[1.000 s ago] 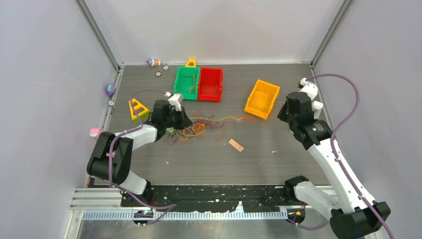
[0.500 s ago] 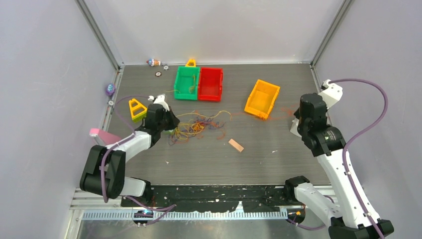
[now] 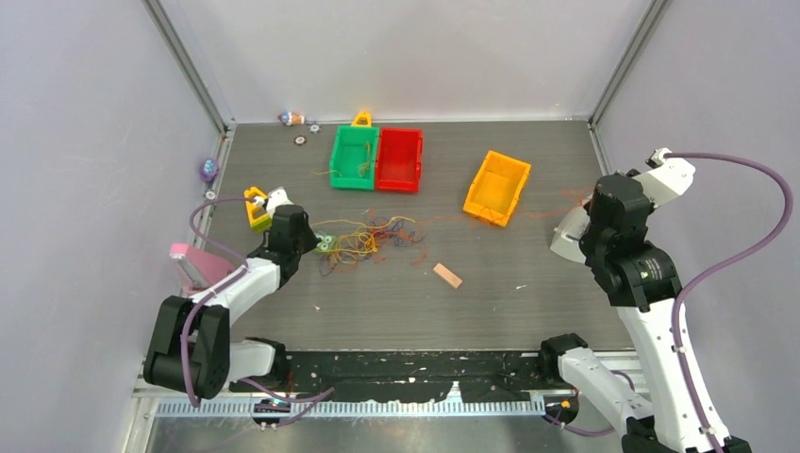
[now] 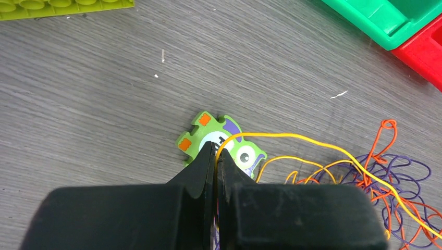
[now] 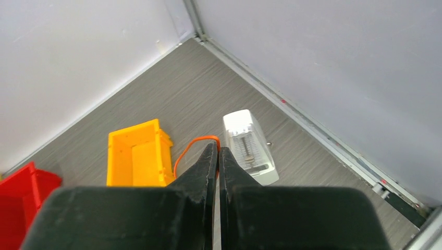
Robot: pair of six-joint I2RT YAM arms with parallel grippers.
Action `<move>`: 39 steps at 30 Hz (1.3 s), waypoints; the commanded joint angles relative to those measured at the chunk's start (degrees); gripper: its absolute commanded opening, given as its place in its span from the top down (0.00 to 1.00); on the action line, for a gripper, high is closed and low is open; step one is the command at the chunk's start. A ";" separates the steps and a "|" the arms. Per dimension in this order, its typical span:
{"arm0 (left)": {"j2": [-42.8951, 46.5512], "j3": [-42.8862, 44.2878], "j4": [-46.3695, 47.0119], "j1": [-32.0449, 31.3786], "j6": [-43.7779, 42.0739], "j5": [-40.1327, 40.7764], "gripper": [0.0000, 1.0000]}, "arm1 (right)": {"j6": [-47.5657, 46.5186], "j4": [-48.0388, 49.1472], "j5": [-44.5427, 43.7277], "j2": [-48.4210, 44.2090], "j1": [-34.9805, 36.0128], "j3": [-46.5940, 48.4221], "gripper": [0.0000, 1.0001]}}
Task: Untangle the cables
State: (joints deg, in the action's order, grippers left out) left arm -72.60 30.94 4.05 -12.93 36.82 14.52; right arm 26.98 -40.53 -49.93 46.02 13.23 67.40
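**Left pincer** (image 4: 216, 154): jaws pressed together, pinching 1 yellow cable (image 4: 292, 136), which leaves the tips and arcs away to their right. A green toy (image 4: 221, 141) with orange squares and 1 eye lies flat on the table (image 3: 377, 302), directly under and ahead of the tips.

Right of this pincer, the other cables (image 3: 373, 238) lie on the table in a loose tangle of yellow, orange, red and purple loops that starts just beside the toy. Beyond the tangle stand a green bin (image 3: 354, 156) and a red bin (image 3: 399, 159), touching side by side. A wood block (image 3: 447, 275) lies near the tangle, to its right.

**Right pincer** (image 5: 218, 152): jaws pressed together and raised above the table, pinching 1 orange cable (image 5: 188, 147). Its loop bends left of the tips, toward a yellow bin (image 5: 136, 153). A white box (image 5: 249, 148) lies on the table just right of the tips.
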 commanded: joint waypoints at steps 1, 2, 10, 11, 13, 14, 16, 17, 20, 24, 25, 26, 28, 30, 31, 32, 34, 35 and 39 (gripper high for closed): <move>1.04 -0.17 0.36 0.31 1.36 3.32 1.00 | -3.88 5.45 9.92 -0.16 -0.30 -0.62 0.95; 0.92 -0.03 0.08 0.31 1.33 3.48 1.00 | -3.54 5.37 11.03 0.11 -0.31 -0.91 0.95; 2.20 -1.38 9.62 0.35 -5.65 -11.27 1.00 | 1.73 2.68 25.20 4.07 -0.27 -7.54 0.90; 2.25 -1.45 9.87 0.35 -6.03 -11.73 1.00 | 4.04 2.23 25.92 4.78 -0.30 -10.47 0.87; 2.28 -1.43 10.02 0.34 -6.41 -12.42 1.00 | 6.28 2.45 28.61 5.56 -0.27 -15.20 0.52; 2.23 -1.43 10.32 0.35 -6.65 -13.04 1.00 | 6.70 3.21 31.61 6.03 -0.29 -16.87 0.17; 1.95 -1.63 11.34 0.34 -6.82 -14.21 1.00 | 5.74 6.61 37.62 7.23 -0.31 -20.83 0.02; 1.77 -1.72 12.01 0.31 -6.87 -16.32 1.00 | 5.29 9.05 39.65 8.29 -0.27 -22.79 0.03; 0.99 -1.38 12.63 0.27 -6.95 -18.16 1.00 | 1.56 12.53 48.21 14.24 0.88 -23.55 0.05; 0.63 -1.06 12.80 0.34 -7.26 -19.24 1.00 | -3.58 14.11 49.19 23.87 6.64 -19.46 0.05; 0.66 -1.12 12.86 0.29 -7.29 -19.44 1.00 | -4.03 14.17 46.63 25.53 7.60 -18.60 0.05; 0.67 -1.16 13.07 0.32 -7.42 -19.63 1.00 | -4.28 13.99 45.29 28.69 9.38 -16.59 0.05; 0.67 -1.26 13.35 0.32 -7.60 -20.04 1.00 | -4.34 14.05 43.01 33.19 11.02 -14.10 0.05; 0.68 -1.26 13.52 0.27 -7.80 -20.45 1.00 | -3.77 14.18 42.03 37.22 11.80 -12.32 0.05; 0.68 -1.23 13.56 0.27 -7.84 -20.49 1.00 | -3.01 14.94 42.18 39.12 11.88 -12.04 0.05; 0.70 -1.23 13.53 0.34 -7.84 -20.54 1.00 | -2.60 16.23 42.68 39.84 11.89 -11.96 0.05; 0.71 -1.39 13.60 0.25 -7.75 -20.41 1.00 | -1.23 18.87 44.76 41.46 11.94 -12.28 0.05; 0.67 -1.37 13.69 0.26 -7.70 -20.56 1.00 | -0.42 19.64 45.55 42.74 11.91 -12.28 0.05; 0.25 -1.19 13.79 0.26 -7.44 -21.03 1.00 | 1.82 22.45 48.80 46.88 11.97 -10.82 0.05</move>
State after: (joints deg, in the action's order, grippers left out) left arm -71.90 29.58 14.46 -12.93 29.74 -5.39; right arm 25.98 -23.24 -4.16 90.30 25.06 53.80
